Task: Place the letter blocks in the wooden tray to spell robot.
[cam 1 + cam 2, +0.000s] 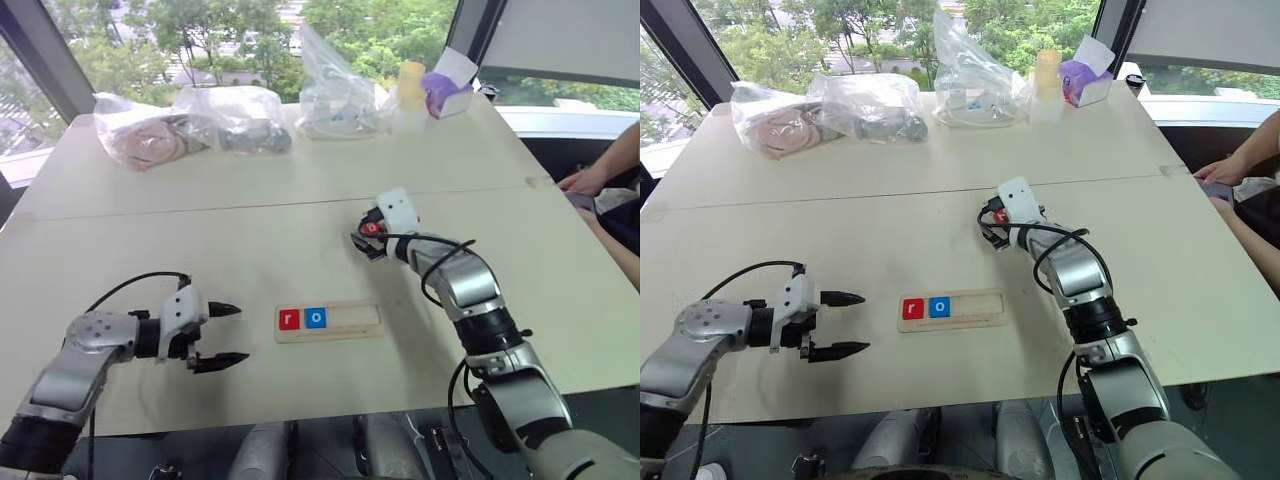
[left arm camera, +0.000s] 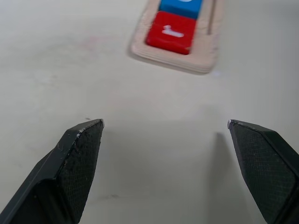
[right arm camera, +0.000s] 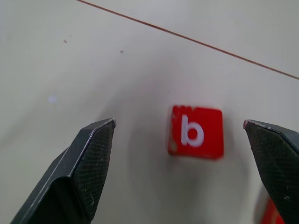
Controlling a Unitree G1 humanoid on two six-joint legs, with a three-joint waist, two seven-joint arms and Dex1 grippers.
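Right gripper [image 3: 180, 135] hovers spread wide over the red b block [image 3: 196, 132]; it likely needs lowering and closing, then carrying to the wooden tray [image 1: 345, 330].

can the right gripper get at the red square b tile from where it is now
Probably yes. The right gripper hangs open just above the red square b tile, which lies flat on the bare pale table between its fingers, nothing blocking it.
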